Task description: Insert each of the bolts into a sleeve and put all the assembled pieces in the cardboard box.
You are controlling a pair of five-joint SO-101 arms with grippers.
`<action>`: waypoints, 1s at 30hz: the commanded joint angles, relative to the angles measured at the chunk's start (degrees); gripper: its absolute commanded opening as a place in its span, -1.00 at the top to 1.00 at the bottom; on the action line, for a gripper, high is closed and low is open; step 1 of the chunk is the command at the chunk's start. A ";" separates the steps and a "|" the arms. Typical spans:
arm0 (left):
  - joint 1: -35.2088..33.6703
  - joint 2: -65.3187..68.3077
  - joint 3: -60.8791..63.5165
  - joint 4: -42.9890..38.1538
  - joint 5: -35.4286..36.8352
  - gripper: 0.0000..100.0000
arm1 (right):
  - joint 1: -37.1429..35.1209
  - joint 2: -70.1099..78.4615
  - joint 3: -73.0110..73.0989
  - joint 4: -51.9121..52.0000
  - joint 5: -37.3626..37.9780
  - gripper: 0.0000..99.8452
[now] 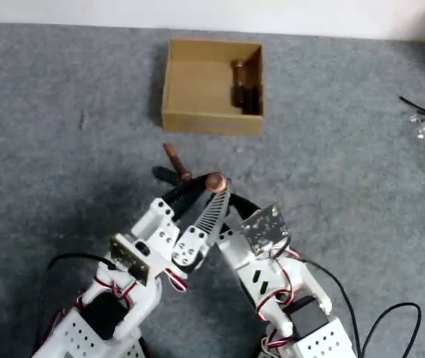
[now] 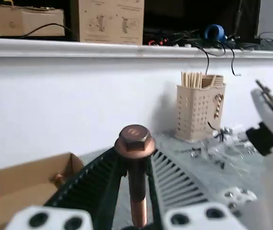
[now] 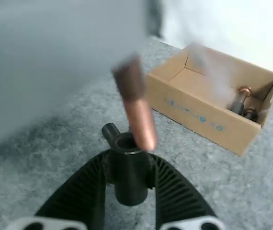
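Left gripper [image 2: 134, 154] clamps bolt [image 2: 136, 187]; right gripper [image 3: 129, 162] clamps sleeve [image 3: 127, 184].

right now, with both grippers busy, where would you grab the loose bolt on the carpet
Grip the loose bolt mid-shank, coming straight down with the fingers across its length. It lies flat and slanted on the carpet, and a spare sleeve lies close by its nearer end, so I would avoid that end.

Copper-brown bolt [image 2: 135, 143]; glossy black sleeve [image 3: 127, 175]. The left gripper [image 2: 135, 158] has black, ribbed fingers [image 2: 177, 179] on a white body. Plain tan cardboard box [image 1: 197, 97] with faint blue print on one side. Mottled grey table [image 1: 56, 164]. Beige holder [image 2: 199, 112] with a grid of holes.
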State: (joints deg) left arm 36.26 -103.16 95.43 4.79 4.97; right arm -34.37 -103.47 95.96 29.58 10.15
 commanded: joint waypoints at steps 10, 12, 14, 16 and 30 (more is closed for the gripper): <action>1.10 -1.01 -1.71 -1.14 0.35 0.99 | 1.45 -1.19 8.31 -0.31 4.04 0.99; 1.01 -1.01 -1.80 -1.14 0.35 0.99 | 2.33 -1.19 8.31 -1.10 4.04 0.99; 1.01 -1.01 -1.45 -1.14 0.35 0.99 | 2.86 -1.19 8.31 -1.45 4.04 0.99; 1.01 -1.01 -1.36 -1.05 0.35 0.99 | 2.86 -1.19 8.31 -1.45 4.04 0.99; 0.92 -1.01 -1.36 3.08 0.35 0.99 | 3.12 -1.19 8.31 -1.36 4.04 0.99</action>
State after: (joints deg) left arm 36.62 -103.16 95.43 6.73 4.97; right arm -32.26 -103.38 95.96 29.58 13.58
